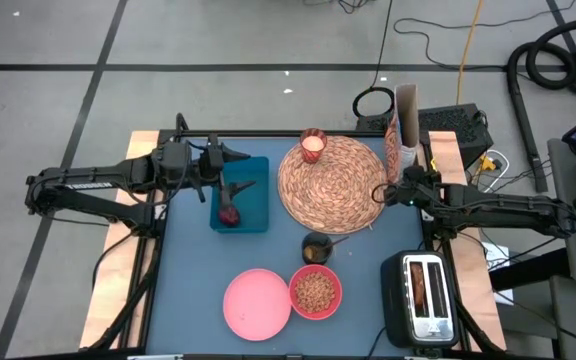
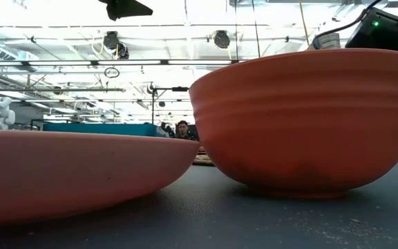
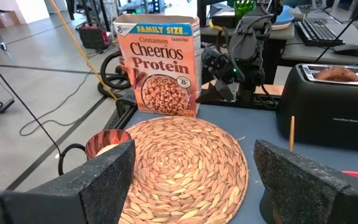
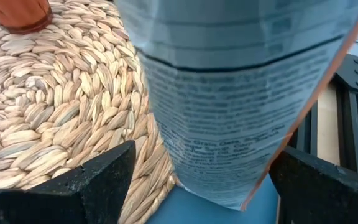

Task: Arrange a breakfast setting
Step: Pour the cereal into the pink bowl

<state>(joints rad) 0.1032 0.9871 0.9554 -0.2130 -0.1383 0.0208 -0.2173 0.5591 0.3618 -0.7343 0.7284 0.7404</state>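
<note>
High view: round woven straw placemat (image 1: 331, 184), smooth pink plate (image 1: 256, 304).

Lab: floor cables (image 1: 438, 45), desk keyboard (image 3: 321, 30), ceiling ducts and strip lights (image 2: 185, 41).

- Ceiling strip lights (image 2: 185, 31) blaze overhead in the low view, washing the room pale.
- The coral-red bowl (image 2: 302, 121) looms large, its base in soft shadow.
- The Cheerios box (image 4: 241, 93) blurs at close range.
</note>
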